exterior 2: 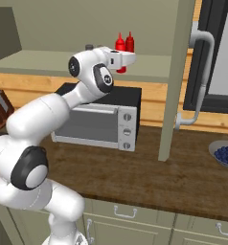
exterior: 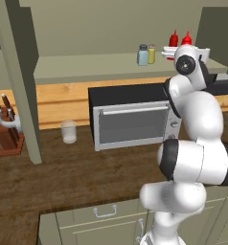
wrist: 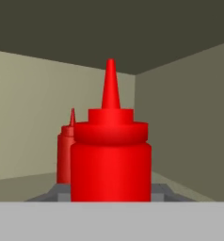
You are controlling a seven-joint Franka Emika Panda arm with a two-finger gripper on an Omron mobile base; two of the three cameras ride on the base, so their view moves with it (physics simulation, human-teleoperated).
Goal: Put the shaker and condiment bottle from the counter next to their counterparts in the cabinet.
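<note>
My gripper (wrist: 109, 195) is shut on the condiment bottle (wrist: 110, 160), a slim red squeeze bottle with a pointed nozzle, inside the cabinet (exterior: 87, 67). In the base views the held bottle (exterior: 186, 39) (exterior 2: 119, 45) stands upright at shelf level with the white hand (exterior 2: 121, 59) around its lower body. Its red counterpart (wrist: 65, 150) (exterior: 173, 38) (exterior 2: 130, 42) stands just behind it, close beside it. The pale blue shaker (exterior: 142, 55) sits on the shelf, touching or nearly touching the yellowish shaker (exterior: 151, 54). Whether the held bottle rests on the shelf I cannot tell.
A black and silver toaster oven stands on the wood counter (exterior: 63, 177) under the shelf. A glass cup (exterior: 68, 132) and a knife block (exterior: 8, 136) are to its left. Thick cabinet posts (exterior: 25, 81) (exterior 2: 176, 76) flank the shelf. A bowl of blueberries (exterior 2: 226, 154) lies at the right.
</note>
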